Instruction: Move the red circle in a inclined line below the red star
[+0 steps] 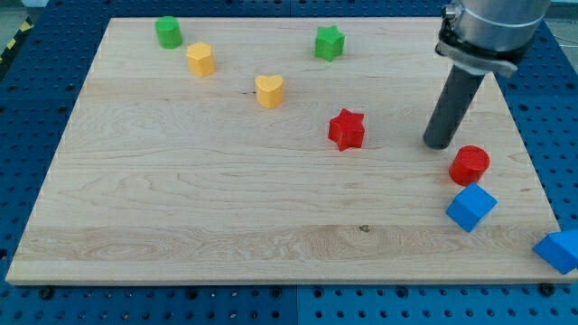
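Red circle (470, 165): a short, smooth cylinder of solid colour, resting on the pale, grained wooden board (181, 208) near the view's right edge, lower right of the red star (346, 129).

Layout, from the view's left to right:
- Green block (168, 32), roughly cylindrical, near the board's top left.
- Yellow block (200, 59), just right of and below it; exact shape unclear.
- Yellow heart (269, 90), toward the centre.
- Green star (330, 42), near the top edge.
- Red star, right of centre, standing apart from all other blocks.
- My tip (440, 144), the lower end of a straight, dark, matte rod. No fingers are fitted, so nothing is held. It stands between the red star and the red circle, just above and left of the circle; whether they touch cannot be told.
- Blue cube (470, 207), directly below the red circle, close to it.
- Second blue block (559, 250), at the board's lower right edge.

Surrounding the board is a blue perforated table (27, 117).
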Controlling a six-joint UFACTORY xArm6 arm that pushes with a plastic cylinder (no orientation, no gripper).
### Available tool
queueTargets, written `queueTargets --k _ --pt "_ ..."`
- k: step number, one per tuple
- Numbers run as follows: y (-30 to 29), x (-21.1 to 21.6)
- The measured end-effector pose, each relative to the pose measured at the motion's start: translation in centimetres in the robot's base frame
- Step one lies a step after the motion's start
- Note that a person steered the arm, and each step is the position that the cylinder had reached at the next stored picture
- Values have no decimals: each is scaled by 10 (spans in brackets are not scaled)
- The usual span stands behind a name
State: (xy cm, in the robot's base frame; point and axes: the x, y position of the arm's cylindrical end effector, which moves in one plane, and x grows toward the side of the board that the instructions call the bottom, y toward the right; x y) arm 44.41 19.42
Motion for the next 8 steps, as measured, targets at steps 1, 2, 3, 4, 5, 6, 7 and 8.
queueTargets --k 1,2,3,4,5,6,7,8 --pt "58 0" --pt "115 33" --pt "111 49" --pt "84 49" --pt "56 49" --pt "78 49" --pt "84 51" --pt "61 51"
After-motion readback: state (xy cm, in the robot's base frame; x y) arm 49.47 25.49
